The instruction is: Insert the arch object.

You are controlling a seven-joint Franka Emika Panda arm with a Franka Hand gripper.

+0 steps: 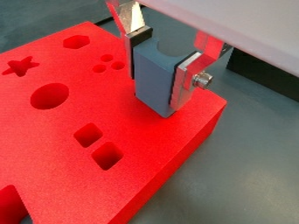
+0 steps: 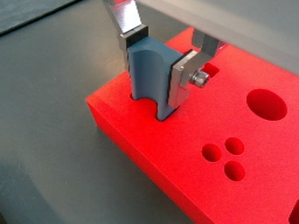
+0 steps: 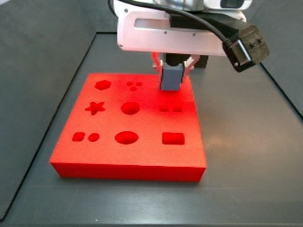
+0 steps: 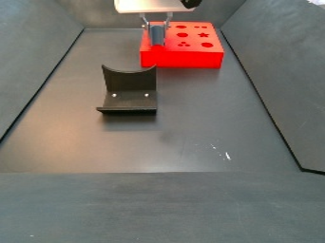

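My gripper (image 1: 163,66) is shut on a grey-blue arch piece (image 1: 155,79), held on end with its legs pointing sideways. The arch's lower end touches the top of the red foam block (image 1: 82,166) near one corner; in a wrist view (image 2: 149,74) its lower end sits at a dark slot at the block's edge. In a side view the gripper (image 3: 174,69) hangs over the far right part of the block (image 3: 136,146). It also shows in a side view (image 4: 158,31) at the near left corner of the block (image 4: 184,52). The silver fingers (image 1: 187,77) clamp the arch's flat sides.
The block carries cutouts: star (image 1: 19,66), hexagon (image 1: 76,41), large circle (image 1: 49,96), three small holes (image 1: 107,62), two squares (image 1: 98,144). The dark fixture (image 4: 127,90) stands on the grey floor, nearer than the block. Dark walls line the floor.
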